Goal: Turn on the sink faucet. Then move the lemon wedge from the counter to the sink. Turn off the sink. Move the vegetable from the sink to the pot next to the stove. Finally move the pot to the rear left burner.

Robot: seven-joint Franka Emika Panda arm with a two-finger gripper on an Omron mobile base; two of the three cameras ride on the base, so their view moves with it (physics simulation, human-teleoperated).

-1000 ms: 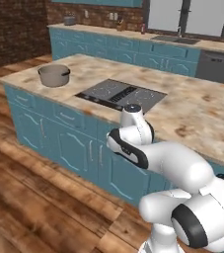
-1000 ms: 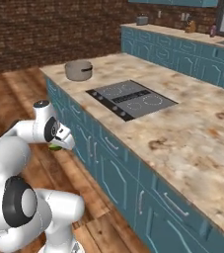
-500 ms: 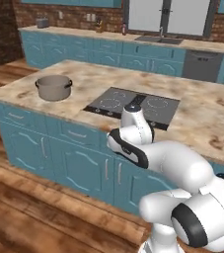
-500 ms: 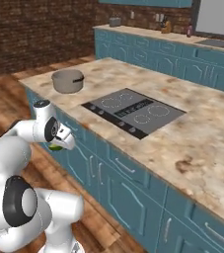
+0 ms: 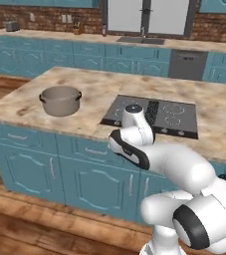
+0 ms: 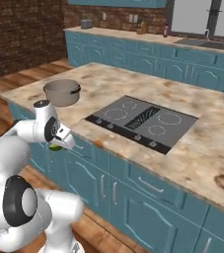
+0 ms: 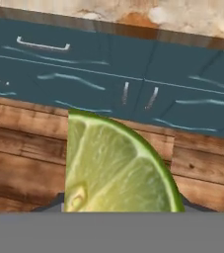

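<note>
Since the earlier frames, the whole scene shifted across both base views: the base had driven along the island, so the pot (image 5: 60, 100) and the stove (image 5: 154, 116) sat nearer the middle of the pictures, while the arm kept its tucked pose.

1. Nearest the hand camera, the lemon wedge (image 7: 114, 165) stood upright between the fingers, cut face toward the lens and green rind along its outer curve. The jaws were closed on it at a part-open width. In the right base view the wedge showed as a small green patch under the gripper (image 6: 58, 144).
2. The gripper was held low, in front of the teal cabinet fronts (image 7: 108, 79) and above the wooden floor (image 7: 24, 158). This folded carry probably kept the arm clear of the counter (image 5: 99, 84) edge during travel.
3. On the island counter, the pot stood just left of the stove, apart from it, apparently staged to receive the wedge.
4. Farthest away, the sink (image 5: 141, 40) and its sink faucet (image 5: 144, 32) lay on the rear counter under the window (image 5: 143, 16).

Judged from this layout, the transfer to the pot was under way.
</note>
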